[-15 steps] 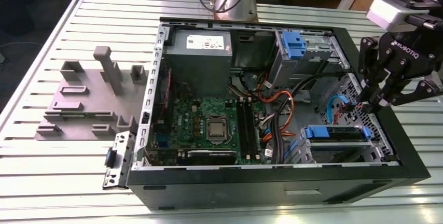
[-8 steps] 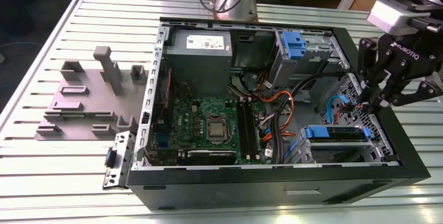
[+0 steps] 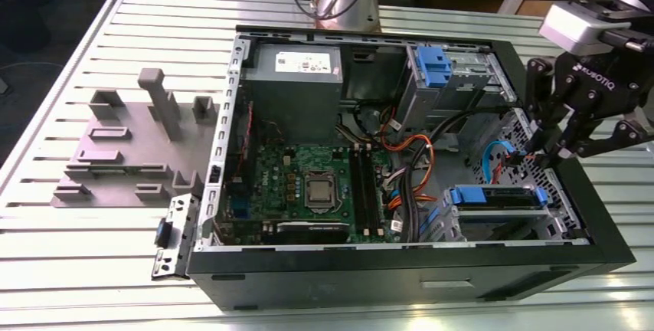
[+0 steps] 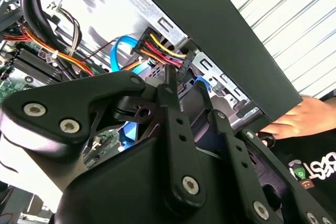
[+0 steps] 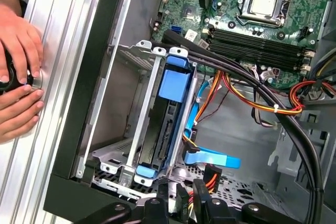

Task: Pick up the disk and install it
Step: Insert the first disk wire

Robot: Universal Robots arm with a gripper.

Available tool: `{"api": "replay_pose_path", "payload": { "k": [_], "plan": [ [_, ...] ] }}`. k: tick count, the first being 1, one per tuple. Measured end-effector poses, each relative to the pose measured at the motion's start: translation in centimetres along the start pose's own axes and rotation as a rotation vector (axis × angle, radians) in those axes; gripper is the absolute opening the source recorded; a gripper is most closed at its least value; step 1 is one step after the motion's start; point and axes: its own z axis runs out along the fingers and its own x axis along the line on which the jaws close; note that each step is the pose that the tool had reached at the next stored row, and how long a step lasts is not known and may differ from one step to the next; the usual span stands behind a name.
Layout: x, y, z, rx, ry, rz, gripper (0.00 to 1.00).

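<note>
One disk [image 5: 167,129] sits edge-up in drive cage [image 5: 126,129] at case [image 3: 603,224] corner, blue rails showing; judged dense, rigid, shock-sensitive — hold by side rails, not connector end; gripper [image 3: 557,152] hovers over cage by cables [image 5: 202,169], fingers near-closed, grasping nothing; room tight — case wall near; person's hands [image 5: 18,77] on table [image 3: 61,254].

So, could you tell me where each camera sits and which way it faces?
Exterior view: off the arm, above, facing the open computer case; the gripper hangs at its right wall.
Second wrist view: behind the gripper linkage, toward a cable connector.
First wrist view: down on the disk in its bay.
Both wrist views share a person's hand.
</note>
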Motion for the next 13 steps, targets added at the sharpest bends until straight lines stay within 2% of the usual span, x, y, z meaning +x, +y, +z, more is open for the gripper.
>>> {"api": "replay_pose_path", "payload": {
  "k": [5, 7, 13],
  "plan": [
    [-0.09, -0.07, 0.25, -0.0004, 0.0070, -0.009, 0.33],
    [-0.17, -0.10, 0.32, -0.0016, 0.0136, -0.013, 0.33],
    [-0.38, -0.17, 0.51, -0.0005, 0.0152, -0.021, 0.33]
  ]
}}
